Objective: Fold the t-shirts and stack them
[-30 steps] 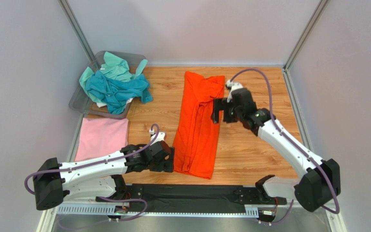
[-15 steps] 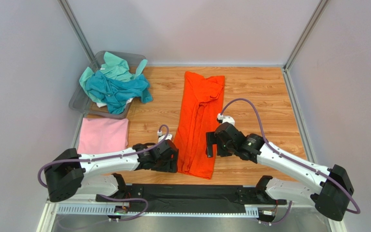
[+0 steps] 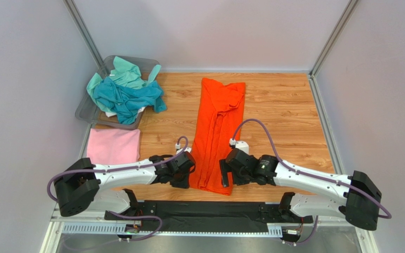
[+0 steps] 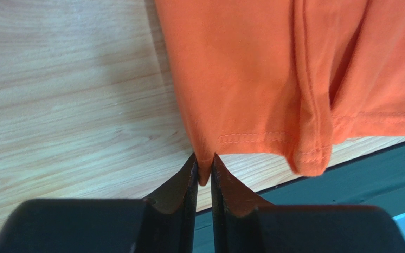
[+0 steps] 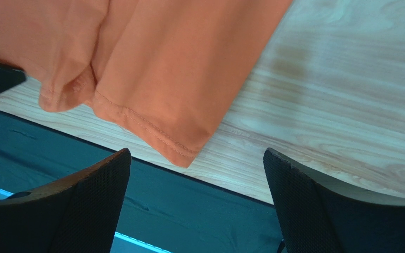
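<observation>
At the near edge of the wooden table [image 3: 284, 105], the orange shirt [image 3: 216, 132] lies as a long narrow strip running away from the arms. Its sides are folded in toward the middle and its hem sits right at the table's front edge. The left gripper [image 4: 203, 167] is clamped on the hem's left corner, with a tab of orange cloth pinched between its closed jaws. The right gripper [image 5: 196, 158] sits at the hem's right corner with its jaws spread wide to either side and nothing held; whether it touches the cloth cannot be told.

To the left, well apart from the orange strip, the pink shirt [image 3: 112, 150] lies flat in a neat square. It looks finished and is the likely base of the stack. Behind it, the teal shirt [image 3: 128, 100] and the mint green shirt [image 3: 127, 71] are heaped in a crumple in and over the grey bin [image 3: 84, 113], apparently not yet begun.

By this reckoning one shirt of four is done and the second is about halfway. Its lengthwise folds are made, but the crosswise folds and the move onto the pink square remain. The two shirts in the bin have everything still ahead of them.
</observation>
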You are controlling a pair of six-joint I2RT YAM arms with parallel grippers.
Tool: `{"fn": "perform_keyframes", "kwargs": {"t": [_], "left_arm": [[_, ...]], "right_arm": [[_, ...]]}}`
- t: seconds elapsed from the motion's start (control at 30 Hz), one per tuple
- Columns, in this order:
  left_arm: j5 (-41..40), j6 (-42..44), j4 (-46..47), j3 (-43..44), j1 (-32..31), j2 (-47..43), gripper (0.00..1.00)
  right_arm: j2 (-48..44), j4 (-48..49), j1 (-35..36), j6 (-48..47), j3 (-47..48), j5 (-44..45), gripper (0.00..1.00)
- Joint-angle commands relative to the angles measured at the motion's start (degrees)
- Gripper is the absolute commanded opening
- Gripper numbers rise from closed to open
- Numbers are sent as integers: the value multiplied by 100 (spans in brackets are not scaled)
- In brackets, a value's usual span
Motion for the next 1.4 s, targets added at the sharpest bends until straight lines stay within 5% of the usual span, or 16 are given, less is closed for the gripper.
{"fn": "perform_keyframes", "kwargs": {"t": [0.0, 0.4, 0.77, 1.03, 1.27, 1.33, 1.37], "left_arm": [[71, -117, -143, -211, 2, -341, 21], [45, -258, 7, -458, 2, -491, 14], [-88, -144, -20, -405, 99, -993, 42], [-69, -12, 200, -388, 239, -817, 47], [71, 111, 455, -335, 380, -281, 39], [141, 129, 569, -352, 389, -167, 28], [176, 155, 630, -344, 389, -106, 12]], "right_arm": [[255, -19, 268, 385, 33, 108, 95], [854, 368, 664, 746, -73, -112, 79], [1065, 588, 664, 746, -169, -138, 70], [1258, 746, 664, 807, -248, -270, 64], [1302, 860, 673, 851, -336, -384, 53], [1320, 887, 664, 878, -389, -446, 48], [1337, 887, 664, 904, -407, -472, 44]]}}
